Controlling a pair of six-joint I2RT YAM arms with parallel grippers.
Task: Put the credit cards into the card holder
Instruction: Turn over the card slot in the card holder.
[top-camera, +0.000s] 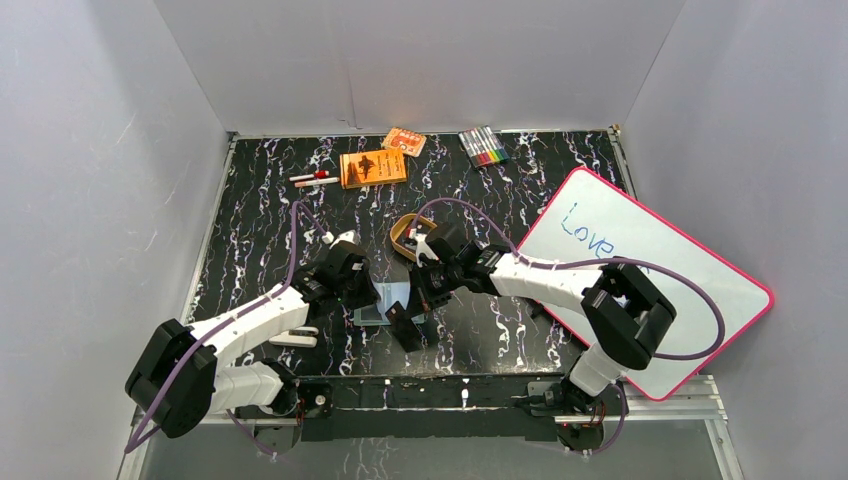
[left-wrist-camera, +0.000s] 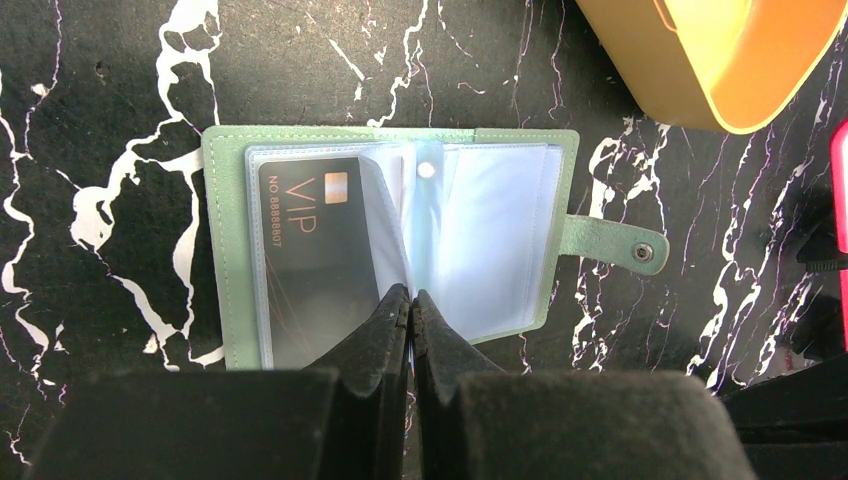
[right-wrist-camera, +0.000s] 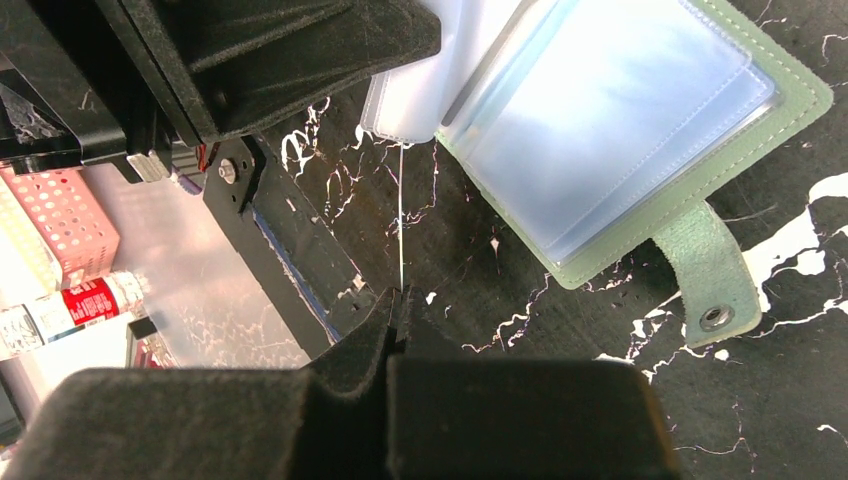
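Card holder (left-wrist-camera: 225, 250) lies open just ahead of right fingers (right-wrist-camera: 360, 340), which pinch a card (right-wrist-camera: 400, 220) edge-on; left fingers (left-wrist-camera: 380, 330) pinch its sleeve (left-wrist-camera: 390, 235).

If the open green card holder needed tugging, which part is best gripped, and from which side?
Probably its snap tab: it juts past the card holder's cover toward the robot's right, clear of the plastic sleeves. Come in from that side, low, since it lies flat on the table.
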